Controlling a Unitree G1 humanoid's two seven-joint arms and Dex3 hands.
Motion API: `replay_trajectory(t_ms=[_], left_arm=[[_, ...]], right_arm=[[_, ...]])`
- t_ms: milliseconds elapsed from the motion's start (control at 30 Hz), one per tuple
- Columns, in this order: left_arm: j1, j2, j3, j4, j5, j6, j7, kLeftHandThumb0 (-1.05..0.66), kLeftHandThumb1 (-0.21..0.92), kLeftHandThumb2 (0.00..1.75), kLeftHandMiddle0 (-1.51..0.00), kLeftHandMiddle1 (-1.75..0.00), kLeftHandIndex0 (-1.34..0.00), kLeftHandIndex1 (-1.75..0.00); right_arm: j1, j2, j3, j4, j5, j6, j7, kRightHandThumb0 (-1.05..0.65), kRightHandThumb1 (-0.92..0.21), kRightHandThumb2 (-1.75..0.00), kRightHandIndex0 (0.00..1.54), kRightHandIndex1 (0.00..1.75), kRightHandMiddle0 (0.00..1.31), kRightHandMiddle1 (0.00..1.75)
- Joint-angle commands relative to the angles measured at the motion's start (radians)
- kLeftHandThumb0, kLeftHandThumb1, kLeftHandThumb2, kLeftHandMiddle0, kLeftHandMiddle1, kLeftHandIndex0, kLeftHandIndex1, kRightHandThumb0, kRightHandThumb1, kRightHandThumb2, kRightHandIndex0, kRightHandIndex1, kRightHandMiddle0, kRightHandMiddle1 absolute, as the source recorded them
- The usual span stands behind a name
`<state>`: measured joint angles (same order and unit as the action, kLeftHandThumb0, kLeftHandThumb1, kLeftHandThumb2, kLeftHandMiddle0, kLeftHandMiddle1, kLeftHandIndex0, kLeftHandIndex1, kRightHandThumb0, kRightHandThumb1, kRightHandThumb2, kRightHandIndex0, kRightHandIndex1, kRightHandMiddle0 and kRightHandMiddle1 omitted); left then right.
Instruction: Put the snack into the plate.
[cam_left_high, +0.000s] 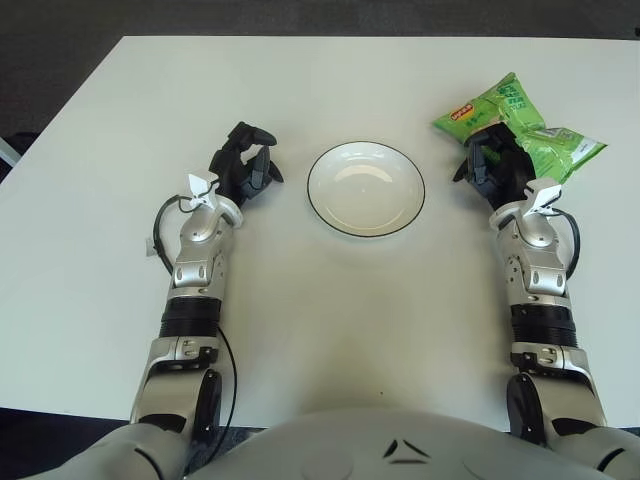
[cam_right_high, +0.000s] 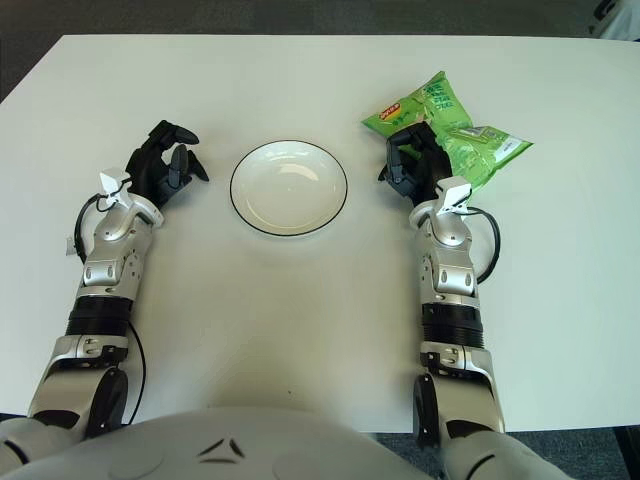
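The snack, a green bag (cam_left_high: 524, 112) with a red label at its top left corner, lies at the right of the white table and looks crumpled in the middle. My right hand (cam_left_high: 497, 160) sits at the bag's near-left edge, its dark fingers loosely curled and not gripping it. A white plate with a thin dark rim (cam_left_high: 366, 190) stands empty in the middle, about a hand's width left of the bag. My left hand (cam_left_high: 245, 165) shows just left of the plate, fingers loosely bent and holding nothing.
The white table (cam_left_high: 330, 320) extends bare in front of the plate and between my forearms. Its far edge and left corner meet dark floor (cam_left_high: 60, 40). Thin cables loop beside both wrists.
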<state>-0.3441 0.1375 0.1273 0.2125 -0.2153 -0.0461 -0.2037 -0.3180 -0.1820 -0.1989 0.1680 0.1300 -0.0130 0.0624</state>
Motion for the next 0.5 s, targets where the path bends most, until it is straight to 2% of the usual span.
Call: replay_trajectory(t_ms=[0, 267, 467], left_arm=[[0.053, -0.003, -0.005, 0.04, 0.004, 0.031, -0.01, -0.37, 0.75, 0.72, -0.77, -1.7, -0.33, -1.72], [0.056, -0.004, -0.008, 0.036, 0.012, 0.026, -0.005, -0.37, 0.75, 0.73, -0.77, -1.69, -0.34, -1.72], [0.059, -0.006, -0.011, 0.029, 0.016, 0.028, -0.002, -0.37, 0.74, 0.73, -0.77, -1.69, -0.34, -1.72]], right_arm=[[0.094, 0.028, 0.003, 0.055, -0.005, -0.01, -0.004, -0.37, -0.77, -0.72, 0.74, 1.75, 0.3, 1.75], [0.1, 0.017, 0.015, 0.071, -0.022, -0.063, 0.01, -0.37, -0.77, -0.72, 0.74, 1.75, 0.3, 1.75], [0.106, -0.011, 0.043, 0.121, -0.11, -0.217, -0.01, -0.37, -0.76, -0.73, 0.75, 1.75, 0.3, 1.75]])
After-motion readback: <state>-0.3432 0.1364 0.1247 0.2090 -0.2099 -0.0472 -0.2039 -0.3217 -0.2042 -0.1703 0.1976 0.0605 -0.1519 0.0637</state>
